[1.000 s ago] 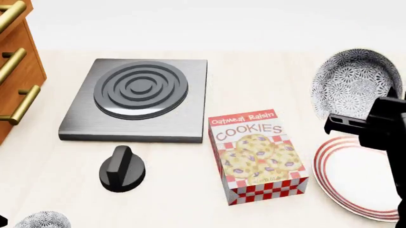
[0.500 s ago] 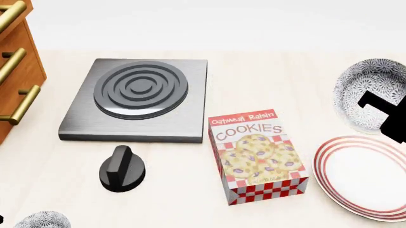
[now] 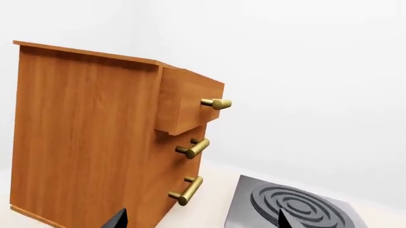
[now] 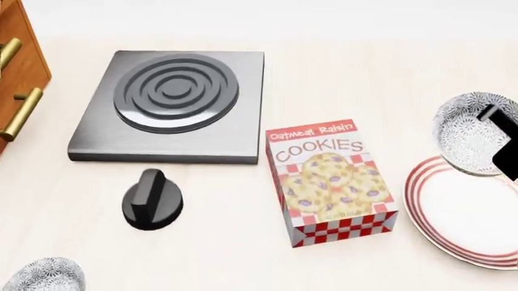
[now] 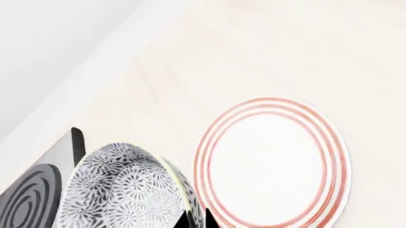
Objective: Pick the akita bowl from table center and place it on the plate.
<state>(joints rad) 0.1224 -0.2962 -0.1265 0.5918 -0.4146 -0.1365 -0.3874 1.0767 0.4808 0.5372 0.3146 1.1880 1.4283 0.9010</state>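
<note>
The akita bowl [image 4: 474, 132] hangs tilted at the far right of the desk [image 4: 340, 73], just beyond the far rim of the plate [image 4: 469, 212], with the right end effector [image 4: 503, 140] dark against its right side. In the right wrist view the bowl [image 5: 127, 190] sits close against the finger tips, so it appears gripped at the rim, though the jaw closure itself is mostly out of frame. The left end effector [image 3: 199, 221] shows only two separated finger tips near the drawer cabinet [image 3: 95, 137], holding nothing. The risk is a rim-only hold on a tilted bowl: it could slip, or catch the plate's edge on release. The cookie box [image 4: 328, 182] stands close on the left.
</note>
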